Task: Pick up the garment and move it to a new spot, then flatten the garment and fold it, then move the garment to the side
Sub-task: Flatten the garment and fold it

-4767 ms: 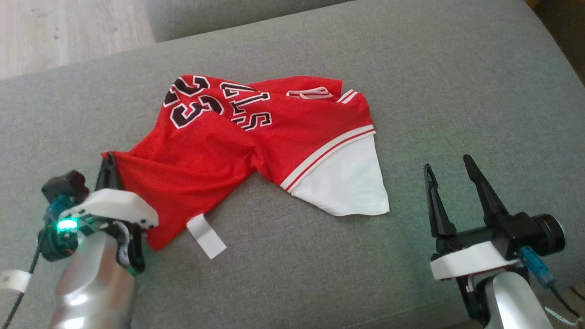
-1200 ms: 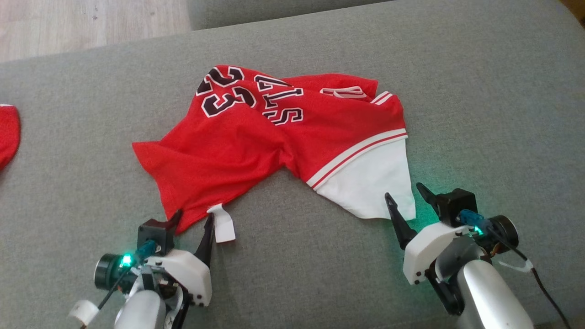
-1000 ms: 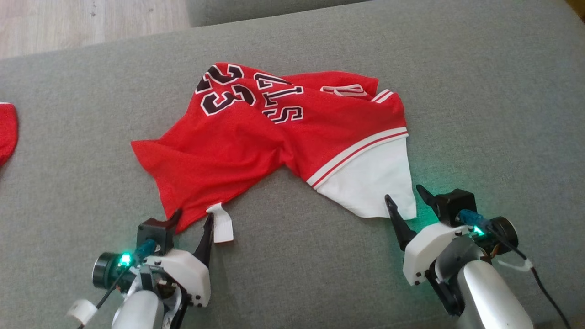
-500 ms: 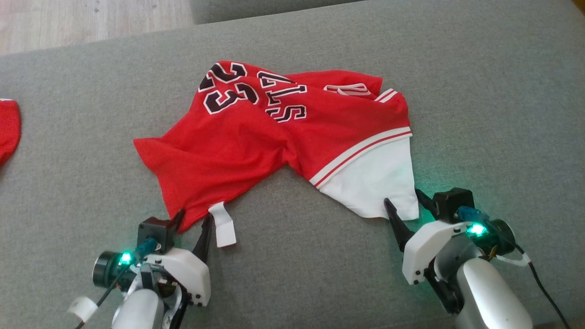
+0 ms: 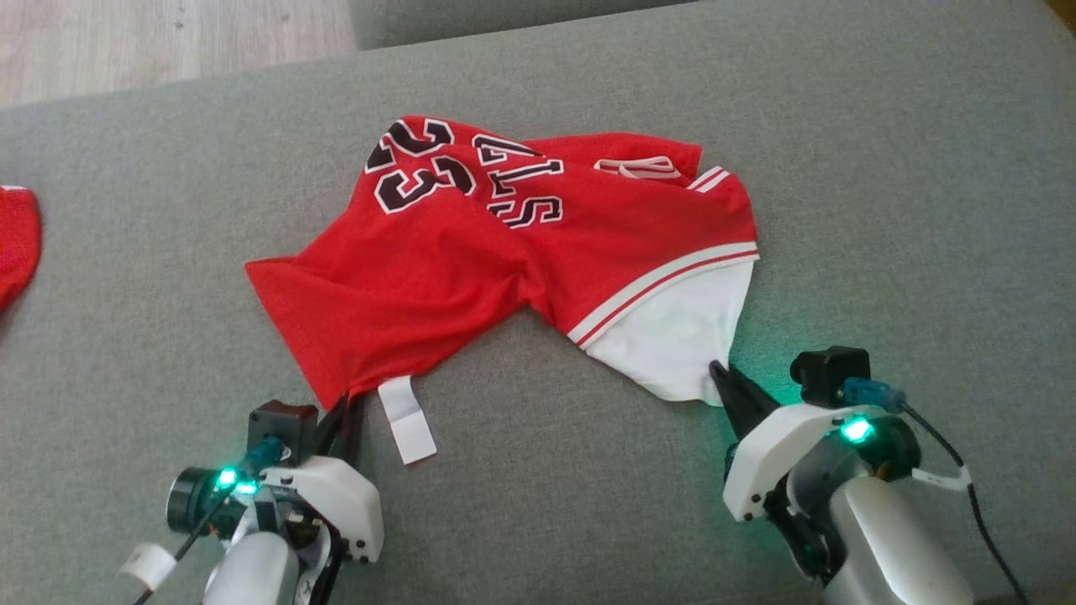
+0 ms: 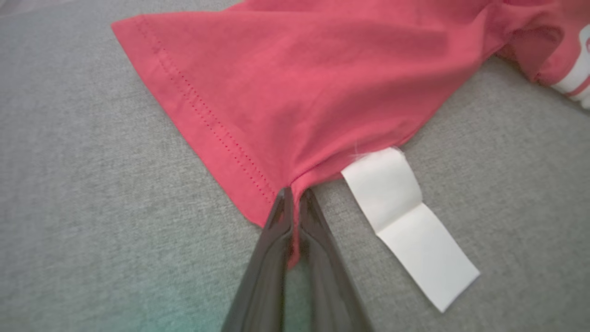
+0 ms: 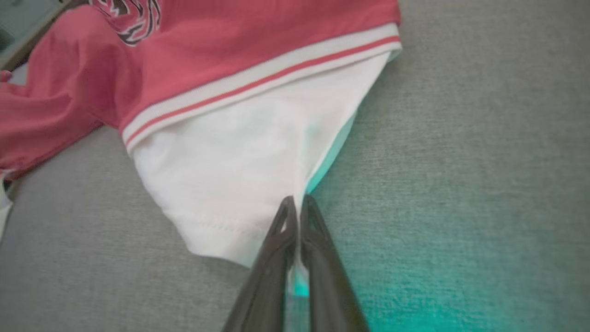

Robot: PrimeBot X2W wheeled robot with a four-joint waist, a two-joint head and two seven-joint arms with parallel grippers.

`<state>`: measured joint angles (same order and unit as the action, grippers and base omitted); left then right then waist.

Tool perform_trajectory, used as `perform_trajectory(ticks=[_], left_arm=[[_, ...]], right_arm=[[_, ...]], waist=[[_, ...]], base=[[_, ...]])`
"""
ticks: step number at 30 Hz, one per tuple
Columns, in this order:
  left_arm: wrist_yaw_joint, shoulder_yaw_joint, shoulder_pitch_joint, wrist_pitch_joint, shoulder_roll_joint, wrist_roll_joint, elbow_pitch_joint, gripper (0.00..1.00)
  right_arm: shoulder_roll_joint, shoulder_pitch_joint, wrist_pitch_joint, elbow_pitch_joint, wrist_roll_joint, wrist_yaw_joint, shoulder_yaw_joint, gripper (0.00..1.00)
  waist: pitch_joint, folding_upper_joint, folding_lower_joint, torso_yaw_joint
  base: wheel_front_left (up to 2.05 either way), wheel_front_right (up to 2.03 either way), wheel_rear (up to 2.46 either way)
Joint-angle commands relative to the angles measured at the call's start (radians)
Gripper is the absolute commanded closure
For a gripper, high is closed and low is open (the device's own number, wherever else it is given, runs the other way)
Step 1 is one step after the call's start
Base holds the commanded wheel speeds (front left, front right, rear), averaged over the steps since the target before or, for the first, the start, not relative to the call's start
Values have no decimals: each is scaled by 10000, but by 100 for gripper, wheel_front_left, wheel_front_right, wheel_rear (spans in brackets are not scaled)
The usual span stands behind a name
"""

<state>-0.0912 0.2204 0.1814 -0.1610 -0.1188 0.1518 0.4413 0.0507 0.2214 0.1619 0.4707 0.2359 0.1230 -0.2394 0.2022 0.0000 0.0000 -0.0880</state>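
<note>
Both pairs of fingers have snapped together in the last half second; before, they stood apart around the cloth. The left gripper [image 6: 292,196] is clenched on the near hem corner of the red jersey [image 5: 471,252], with a sliver of red between its fingers. The white care label [image 6: 405,221] lies just beside the pinch. The right gripper [image 7: 295,203] is clenched on the tip of the white panel [image 7: 239,161], and the cloth puckers into it. The jersey lies crumpled about mid grey sofa cushion [image 5: 883,168], number side up. It is bunched at the middle, with both pinched corners toward the cushion's near edge.

We judge the step in hand to be the lift for the move to a new spot. Raise both arms together and evenly, keeping them apart so the cloth hangs spread, not twisted. Both pinches look shallow, right at the edge, so avoid jerks or a corner may slip.

There is open cushion to the right and along the near edge. Wooden floor [image 5: 168,34] lies beyond the far left corner. Another red cloth [image 5: 17,244] sits at the cushion's left edge, so we'd steer away from it.
</note>
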Motion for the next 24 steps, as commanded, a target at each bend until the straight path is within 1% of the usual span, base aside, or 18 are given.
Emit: perform_trajectory(ticks=[1, 4, 6, 8, 10, 12, 15, 18, 21, 24], left_arm=[[-3, -141, -258, -195, -138, 78, 305, 100], [-23, -299, -369, -76, -139, 353, 134, 100], [-41, -519, -460, -16, -140, 669, -268, 100], [-80, -750, -585, -63, -189, 1032, -967, 100], [-125, -988, -744, -233, -272, 1442, -1968, 100], [-170, -1198, -920, -556, -374, 1897, -3249, 100], [-204, -1545, -1108, -1236, -541, 2641, -5488, 100], [-170, -1910, -1087, -2044, -839, 3199, -7615, 100], [-81, -2277, -641, -2859, -1181, 3707, -9288, 100], [-4, -2512, 303, -3731, -1520, 4294, -10281, 100]], right_arm=[[-5, 151, -144, -154, 350, 77, -362, 100], [-5, 203, -507, -645, 1489, 77, -415, 100], [-5, 226, -665, -1292, 2271, 77, -379, 100], [-5, 201, -663, -2220, 2952, 77, -224, 100], [-3, 126, -482, -3366, 3501, 77, 91, 100], [80, 3, -111, -4650, 4015, 77, 489, 100], [185, -125, 543, -6549, 4543, 77, 1273, 100], [157, -46, 1247, -8141, 4879, 77, 2059, 100], [97, 375, 2007, -9311, 5149, 77, 2752, 100], [49, 1197, 2780, -9963, 5297, 77, 3430, 100]], waist=[[-84, 0, 0, -28], [-303, 0, 0, -107], [-481, 0, 0, -168], [-674, 0, 0, -232], [-888, 0, 0, -289], [-1101, 0, 0, -346], [-1377, 0, 0, -446], [-1560, 0, 0, -581], [-1625, 0, 0, -751], [-1489, 0, 0, -917]], base=[[0, 0, 0], [0, 0, 0], [0, 0, 0], [0, 0, 0], [0, 0, 0], [0, 0, 0], [0, 0, 0], [0, 0, 0], [0, 0, 0], [0, 0, 0]])
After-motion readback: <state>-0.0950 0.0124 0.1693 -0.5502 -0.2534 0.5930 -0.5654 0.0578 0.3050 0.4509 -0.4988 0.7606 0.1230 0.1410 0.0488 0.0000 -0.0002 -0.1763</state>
